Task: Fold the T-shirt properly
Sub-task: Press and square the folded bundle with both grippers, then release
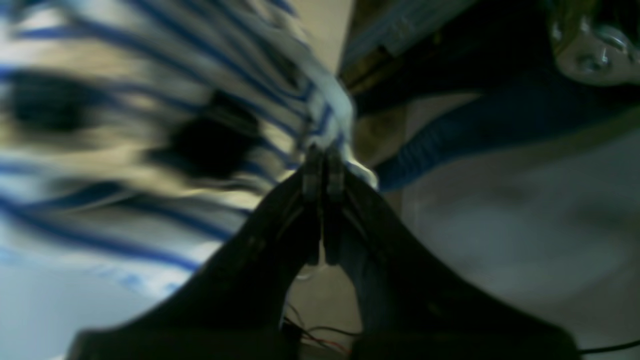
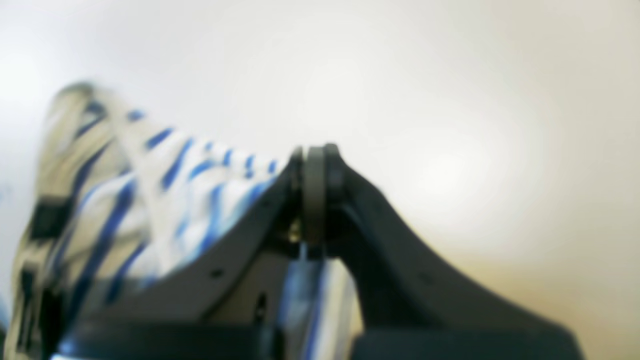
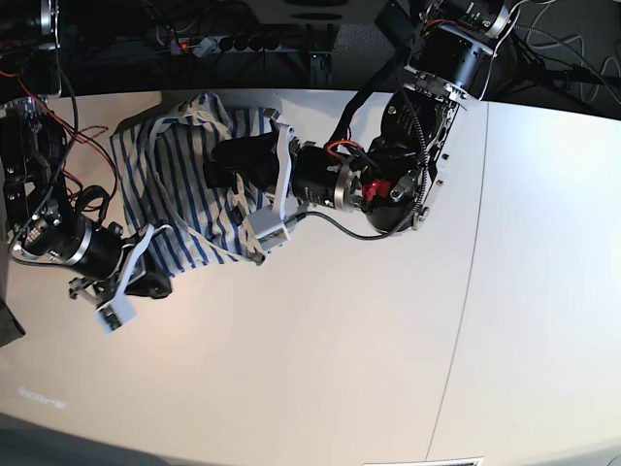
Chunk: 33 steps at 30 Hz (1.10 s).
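1. Held up bunched at about ten o'clock above the pale surface (image 3: pixel 388 340), the T-shirt (image 3: pixel 184 194) was soft white cloth with thin blue stripes.
2. The left gripper (image 1: pixel 322 167) was clenched on a fold of the T-shirt, with striped cloth squeezed at its tips.
3. The right gripper (image 2: pixel 314 172) was clenched too, and striped cloth ran between its two dark halves, so it was grasping the T-shirt as well.
4. In the base view the right gripper sat at the shirt's seven o'clock edge, and the left gripper was over its middle.
5. The cloth looked light and floppy. I think it would sag and slide if held in one spot only.
6. Taking hold at an edge or corner, like a hem or shoulder, seemed best, so the fold stays flat.
7. The surface looked smooth and hard, so the shirt could slip on it.
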Available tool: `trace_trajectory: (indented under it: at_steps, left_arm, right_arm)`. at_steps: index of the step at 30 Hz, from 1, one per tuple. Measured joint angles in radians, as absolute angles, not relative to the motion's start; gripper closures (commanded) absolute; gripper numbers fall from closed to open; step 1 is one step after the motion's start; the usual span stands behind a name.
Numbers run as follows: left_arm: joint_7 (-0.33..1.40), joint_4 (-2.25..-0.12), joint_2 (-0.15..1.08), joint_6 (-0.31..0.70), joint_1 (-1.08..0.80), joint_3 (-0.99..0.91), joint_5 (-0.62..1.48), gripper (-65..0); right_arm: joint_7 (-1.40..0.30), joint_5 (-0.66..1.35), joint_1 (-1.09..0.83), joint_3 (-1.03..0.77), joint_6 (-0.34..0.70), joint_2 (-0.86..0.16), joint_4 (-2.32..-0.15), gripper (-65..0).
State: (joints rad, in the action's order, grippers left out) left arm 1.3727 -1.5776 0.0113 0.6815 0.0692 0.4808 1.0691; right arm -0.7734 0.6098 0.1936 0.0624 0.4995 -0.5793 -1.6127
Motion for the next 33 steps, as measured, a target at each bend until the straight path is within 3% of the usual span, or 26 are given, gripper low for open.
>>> trace_trajectory:
  at_steps: [5, 9, 18, 21, 27, 33]
  left_arm:
    - [1.368, -1.576, 0.012, 0.682, 0.064, 0.644, 1.049, 0.0]
    - [1.212, -1.576, 0.005, 0.682, 0.065, 0.749, 0.871, 0.0]
    - [1.084, -1.576, 0.008, 0.682, 0.067, 0.744, 0.577, 0.0]
    - [1.049, -1.562, 0.019, 0.682, 0.067, 0.703, 0.498, 0.0]
    - [0.737, -1.450, 0.138, 0.695, 0.073, 0.619, 0.399, 0.0]
    - [0.691, -1.414, 0.207, 0.708, 0.107, 0.574, 0.417, 0.0]
  right_arm:
    - [-0.774, 0.622, 0.322, 0.064, 0.500, -0.553, -1.441, 0.0]
    - [-0.777, 0.624, 0.390, 0.082, 0.501, -0.503, -1.353, 0.0]
    - [-0.783, 0.530, 0.445, 0.319, 0.501, -0.425, -1.295, 0.0]
    - [-0.796, 0.514, 0.435, 0.334, 0.501, -0.442, -1.294, 0.0]
    - [-0.825, 0.574, 0.396, 0.334, 0.501, -0.545, -1.294, 0.0]
    - [-0.842, 0.675, 0.309, 0.332, 0.501, -0.651, -1.308, 0.0]
